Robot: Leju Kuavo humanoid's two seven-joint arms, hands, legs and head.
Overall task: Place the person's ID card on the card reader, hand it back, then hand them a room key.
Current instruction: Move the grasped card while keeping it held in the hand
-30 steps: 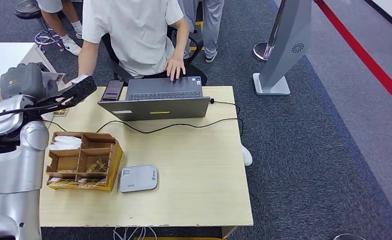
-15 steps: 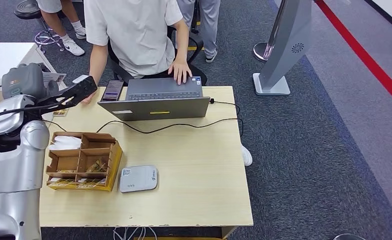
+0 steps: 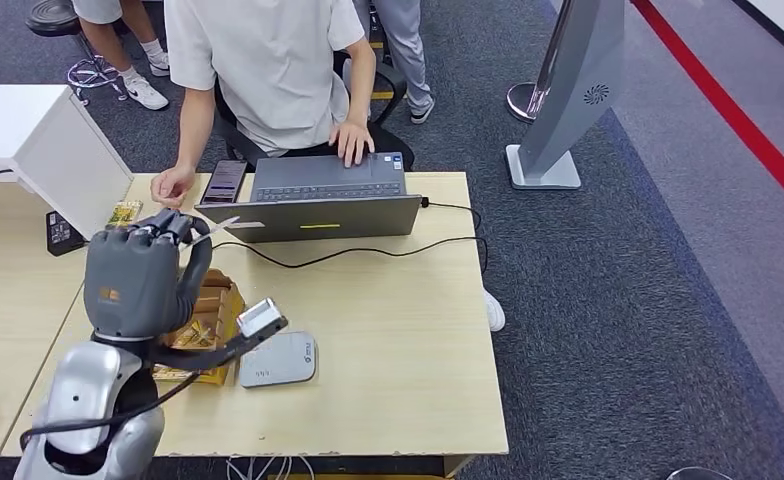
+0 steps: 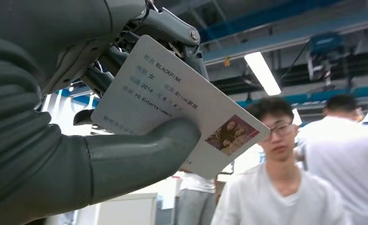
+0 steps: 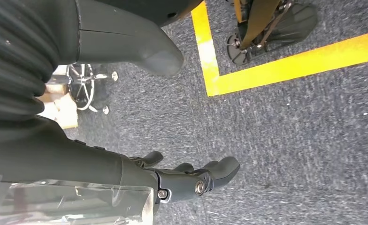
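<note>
Head view: the left robot hand (image 3: 135, 280) is raised over the pale wooden surface (image 3: 398, 330), its back to the camera, with a thin white ID card (image 3: 215, 226) pinched at the fingertips. Just below the robot hand, the brown cardboard compartment box (image 3: 211, 318) is partly covered, and the flat white rounded card reader (image 3: 278, 358) lies just beside it. Beyond the fingertips, a person's hand (image 3: 172, 185) rests near a grey open laptop (image 3: 313, 202).

Left wrist view: the white printed ID card (image 4: 182, 108) is clamped between the thick grey thumb and dark fingers (image 4: 168, 28).

Right wrist view: the right robot hand (image 5: 191, 180) is seen over grey carpet, fingers loosely curled, nothing held.
</note>
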